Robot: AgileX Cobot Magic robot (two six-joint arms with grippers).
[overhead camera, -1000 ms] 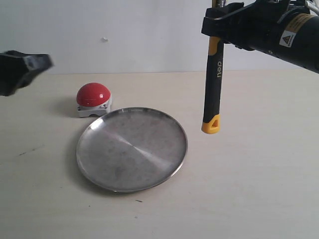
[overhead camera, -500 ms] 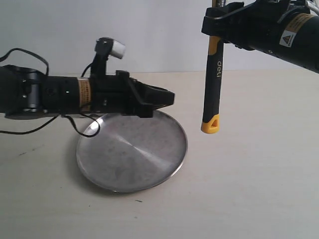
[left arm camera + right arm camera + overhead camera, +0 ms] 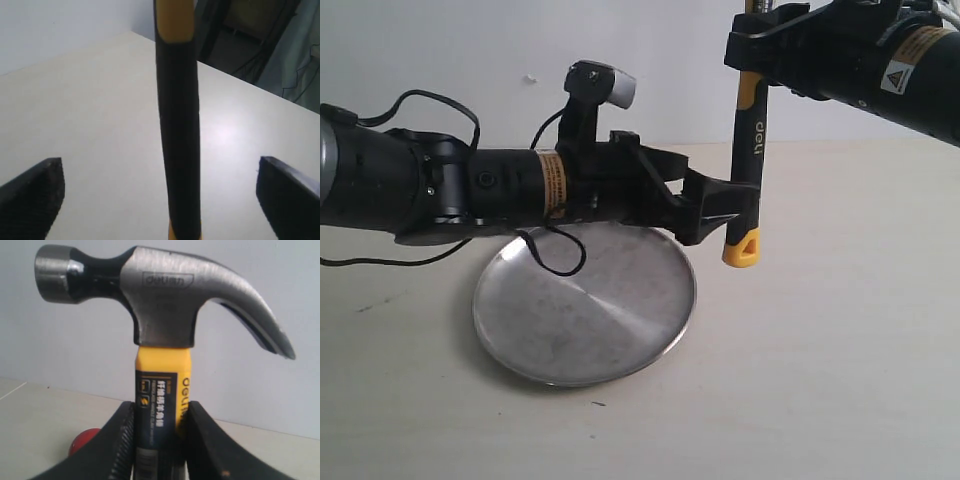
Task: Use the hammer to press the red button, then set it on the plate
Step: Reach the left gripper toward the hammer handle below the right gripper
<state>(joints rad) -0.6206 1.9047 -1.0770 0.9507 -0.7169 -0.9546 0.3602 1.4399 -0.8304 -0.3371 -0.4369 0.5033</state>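
Hammer hangs upright, head up, yellow looped end down, just off the right edge of the plate in the exterior view. The looped end looks to be above the table, not resting on it. Right gripper is pinched on the hammer at the yellow neck just under the head, with a finger pressed against each side. Left gripper reaches across over the plate to the lower handle. Its claw is spread wide, and in the left wrist view the black handle stands between the two fingers with clear gaps on both sides, no contact. Plate lies flat on the table under the left arm. Red button shows only as a sliver in the right wrist view; the left arm hides it in the exterior view.
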